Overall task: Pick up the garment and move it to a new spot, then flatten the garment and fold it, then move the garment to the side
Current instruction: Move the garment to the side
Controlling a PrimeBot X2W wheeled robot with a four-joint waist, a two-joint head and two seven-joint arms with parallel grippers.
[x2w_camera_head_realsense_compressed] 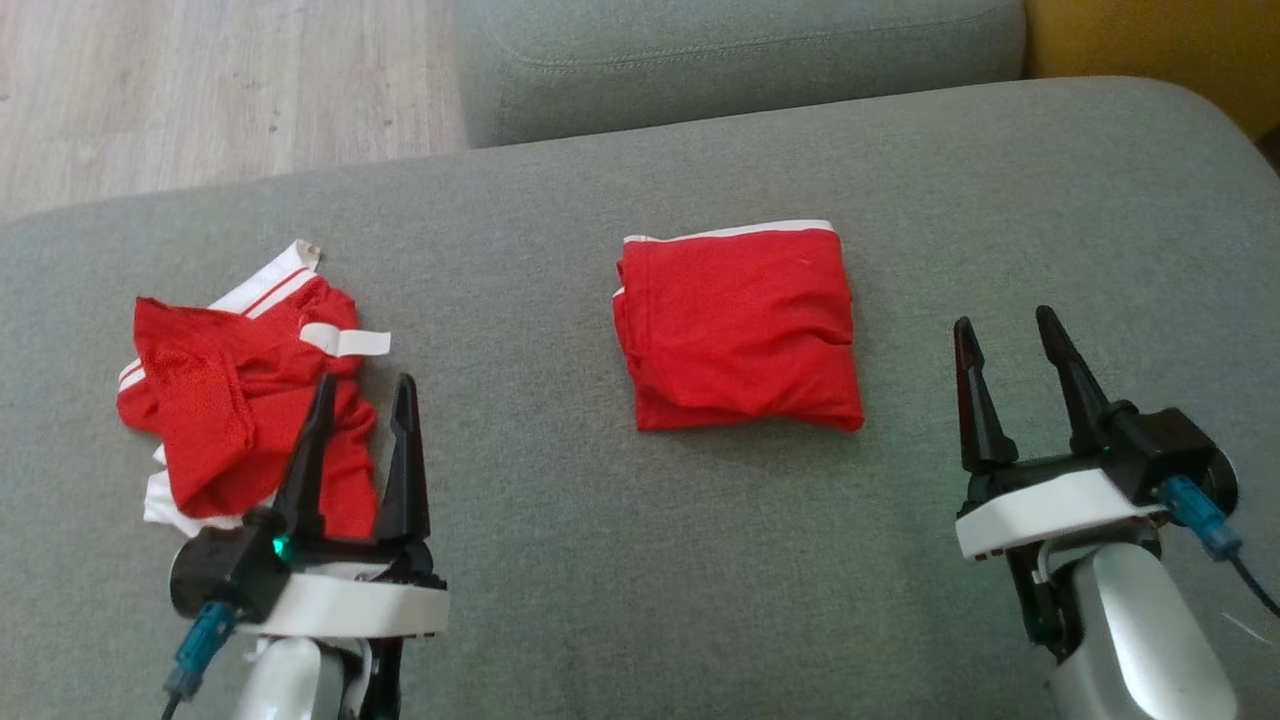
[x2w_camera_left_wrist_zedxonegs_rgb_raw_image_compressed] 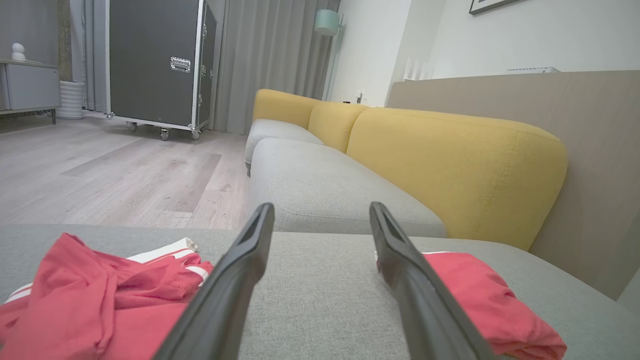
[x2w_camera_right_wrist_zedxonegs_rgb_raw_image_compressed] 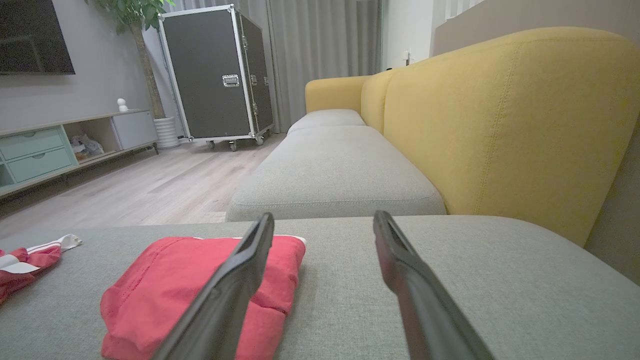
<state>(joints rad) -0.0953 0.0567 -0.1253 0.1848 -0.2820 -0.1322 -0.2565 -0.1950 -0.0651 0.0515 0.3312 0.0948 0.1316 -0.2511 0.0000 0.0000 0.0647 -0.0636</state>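
A red garment with white trim (x2w_camera_head_realsense_compressed: 738,325) lies folded into a neat square at the middle of the grey sofa seat (x2w_camera_head_realsense_compressed: 600,600); it also lies at lower right in the left wrist view (x2w_camera_left_wrist_zedxonegs_rgb_raw_image_compressed: 480,295) and at lower left in the right wrist view (x2w_camera_right_wrist_zedxonegs_rgb_raw_image_compressed: 180,290). A second red and white garment (x2w_camera_head_realsense_compressed: 225,390) is crumpled at the left, also in the left wrist view (x2w_camera_left_wrist_zedxonegs_rgb_raw_image_compressed: 100,295). My left gripper (x2w_camera_head_realsense_compressed: 362,392) hovers open over the crumpled garment's near right edge, holding nothing. My right gripper (x2w_camera_head_realsense_compressed: 1005,328) stands open to the right of the folded garment, apart from it.
The grey seat ends at a far edge, with another grey cushion (x2w_camera_head_realsense_compressed: 740,50) and wooden floor (x2w_camera_head_realsense_compressed: 200,90) beyond. A yellow backrest (x2w_camera_left_wrist_zedxonegs_rgb_raw_image_compressed: 450,160) runs along the right. A black wheeled case (x2w_camera_right_wrist_zedxonegs_rgb_raw_image_compressed: 220,75) stands across the room.
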